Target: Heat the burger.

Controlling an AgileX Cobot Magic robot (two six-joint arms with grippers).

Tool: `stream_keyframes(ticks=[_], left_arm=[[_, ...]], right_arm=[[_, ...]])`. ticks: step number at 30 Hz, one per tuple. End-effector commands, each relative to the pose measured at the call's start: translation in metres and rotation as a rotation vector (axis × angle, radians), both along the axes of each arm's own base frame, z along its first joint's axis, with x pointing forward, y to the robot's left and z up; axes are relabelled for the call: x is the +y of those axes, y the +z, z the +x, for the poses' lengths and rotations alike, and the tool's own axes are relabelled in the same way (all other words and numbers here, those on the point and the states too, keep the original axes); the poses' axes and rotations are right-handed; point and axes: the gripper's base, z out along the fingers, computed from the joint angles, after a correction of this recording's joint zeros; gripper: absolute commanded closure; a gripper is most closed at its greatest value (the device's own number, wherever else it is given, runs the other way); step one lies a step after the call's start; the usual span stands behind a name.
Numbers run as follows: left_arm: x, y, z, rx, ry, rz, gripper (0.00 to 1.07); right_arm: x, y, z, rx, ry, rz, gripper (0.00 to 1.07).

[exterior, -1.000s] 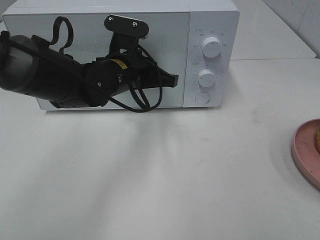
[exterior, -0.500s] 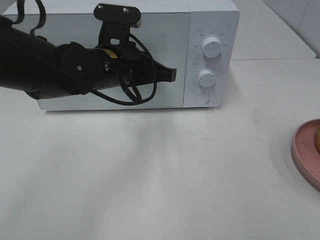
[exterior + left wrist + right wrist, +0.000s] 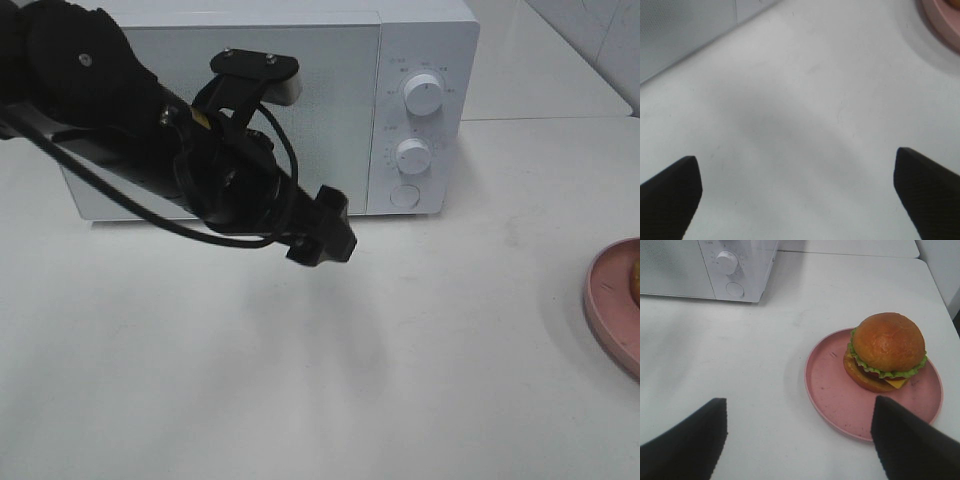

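The burger (image 3: 886, 347), with a golden bun, green lettuce and a cheese edge, sits on a round pink plate (image 3: 835, 395) at the right side of the table. In the high view only a sliver of the burger (image 3: 634, 282) shows at the right border. My right gripper (image 3: 797, 440) hovers short of the plate, open, with nothing between its fingers. My left gripper (image 3: 322, 238) hangs over the table in front of the white microwave (image 3: 270, 110), whose door is closed. In the left wrist view my left gripper (image 3: 797, 200) is wide open and empty.
The microwave has two knobs (image 3: 423, 95) and a round button (image 3: 404, 196) on its right panel. The pink plate (image 3: 612, 305) lies half out of the high view. White table (image 3: 300, 380) spreads in front of the microwave.
My left arm has swung away from the microwave door and down toward the table. Its gripper has gone from shut to wide open. The burger and plate have not moved.
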Motion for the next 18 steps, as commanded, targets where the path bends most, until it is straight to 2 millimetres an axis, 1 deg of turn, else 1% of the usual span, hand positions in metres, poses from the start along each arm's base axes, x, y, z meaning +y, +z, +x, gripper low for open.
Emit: stream_keyframes(ticks=[1, 2, 3, 4, 5, 6, 7, 8, 9, 10, 11, 12, 13, 14, 15, 16, 17, 18], left_arm=[[0.007, 0.004, -0.010, 0.039, -0.076, 0.082, 0.06], [0.010, 0.005, -0.014, 0.066, -0.097, 0.106, 0.06], [0.015, 0.008, -0.023, 0.128, -0.129, 0.147, 0.06], [0.015, 0.008, -0.023, 0.128, -0.129, 0.147, 0.06], [0.022, 0.011, -0.027, 0.186, -0.116, 0.175, 0.06], [0.026, 0.011, -0.028, 0.220, -0.099, 0.190, 0.06], [0.026, 0.011, -0.028, 0.220, -0.099, 0.190, 0.06], [0.037, 0.013, -0.026, 0.278, -0.042, 0.206, 0.06], [0.042, 0.015, -0.026, 0.301, -0.023, 0.213, 0.06], [0.042, 0.015, -0.026, 0.301, -0.023, 0.213, 0.06], [0.057, 0.020, -0.023, 0.341, 0.019, 0.226, 0.06], [0.064, 0.023, -0.021, 0.353, 0.040, 0.230, 0.06], [0.064, 0.023, -0.021, 0.353, 0.040, 0.230, 0.06], [0.080, 0.029, -0.017, 0.372, 0.091, 0.235, 0.06], [0.080, 0.029, -0.017, 0.372, 0.091, 0.235, 0.06], [0.090, 0.033, -0.014, 0.377, 0.120, 0.237, 0.06], [0.112, 0.039, -0.009, 0.386, 0.183, 0.238, 0.06], [0.112, 0.039, -0.009, 0.386, 0.183, 0.238, 0.06]], right_arm=[[0.000, 0.000, -0.004, -0.030, -0.007, 0.003, 0.31], [0.000, 0.000, -0.004, -0.030, -0.007, 0.003, 0.31], [0.000, 0.000, -0.004, -0.030, -0.007, 0.003, 0.31], [0.000, 0.000, -0.004, -0.030, -0.007, 0.003, 0.31], [0.000, 0.000, -0.004, -0.030, -0.007, 0.003, 0.31], [0.000, 0.000, -0.004, -0.030, -0.007, 0.003, 0.31], [0.000, 0.000, -0.004, -0.030, -0.007, 0.003, 0.31], [0.000, 0.000, -0.004, -0.030, -0.007, 0.003, 0.31], [0.000, 0.000, -0.004, -0.030, -0.007, 0.003, 0.31], [0.000, 0.000, -0.004, -0.030, -0.007, 0.003, 0.31], [0.000, 0.000, -0.004, -0.030, -0.007, 0.003, 0.31], [0.000, 0.000, -0.004, -0.030, -0.007, 0.003, 0.31], [0.000, 0.000, -0.004, -0.030, -0.007, 0.003, 0.31], [0.000, 0.000, -0.004, -0.030, -0.007, 0.003, 0.31], [0.000, 0.000, -0.004, -0.030, -0.007, 0.003, 0.31], [0.000, 0.000, -0.004, -0.030, -0.007, 0.003, 0.31], [0.000, 0.000, -0.004, -0.030, -0.007, 0.003, 0.31], [0.000, 0.000, -0.004, -0.030, -0.007, 0.003, 0.31]])
